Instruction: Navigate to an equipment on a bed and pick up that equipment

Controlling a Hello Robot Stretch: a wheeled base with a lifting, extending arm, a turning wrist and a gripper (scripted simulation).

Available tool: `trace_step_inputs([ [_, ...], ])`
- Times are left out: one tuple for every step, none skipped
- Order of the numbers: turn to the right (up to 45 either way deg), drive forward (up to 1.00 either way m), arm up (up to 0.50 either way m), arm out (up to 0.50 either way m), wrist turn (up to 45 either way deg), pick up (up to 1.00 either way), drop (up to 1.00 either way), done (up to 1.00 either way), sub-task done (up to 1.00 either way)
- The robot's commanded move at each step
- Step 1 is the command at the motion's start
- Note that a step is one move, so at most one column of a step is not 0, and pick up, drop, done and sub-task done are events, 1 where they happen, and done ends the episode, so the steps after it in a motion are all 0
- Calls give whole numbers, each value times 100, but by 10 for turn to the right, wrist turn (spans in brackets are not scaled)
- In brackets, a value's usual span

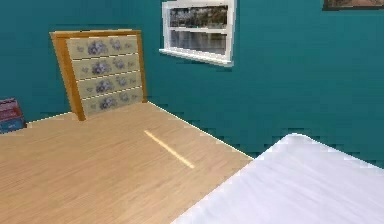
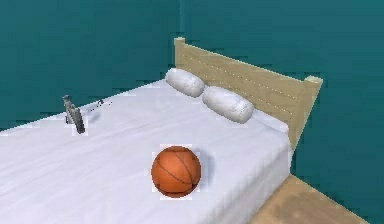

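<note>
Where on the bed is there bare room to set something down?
The bed is bare between the basketball and the pillows, and between the basketball and the small grey thing at its far edge. The head end, by the headboard, is crowded with the two pillows.

The bed (image 2: 90,175) is covered in white cloth, matt and smooth, with few creases. One pillow (image 2: 185,82) and the other pillow (image 2: 228,104) look like the same soft white cloth. The headboard (image 2: 262,82) is pale wood with a matt finish. The ball (image 2: 176,171) is orange with dark seams and a faintly shiny skin. The floor (image 1: 80,165) is light wood boards, polished enough to carry a bright streak. The dresser (image 1: 100,70) has a warm wood frame and grey patterned drawer fronts. The wall (image 1: 290,100) is flat matt teal.
</note>
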Motion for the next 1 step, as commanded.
trace_step_inputs([
  [0,0,0,22,0,0,0,0,0],
])
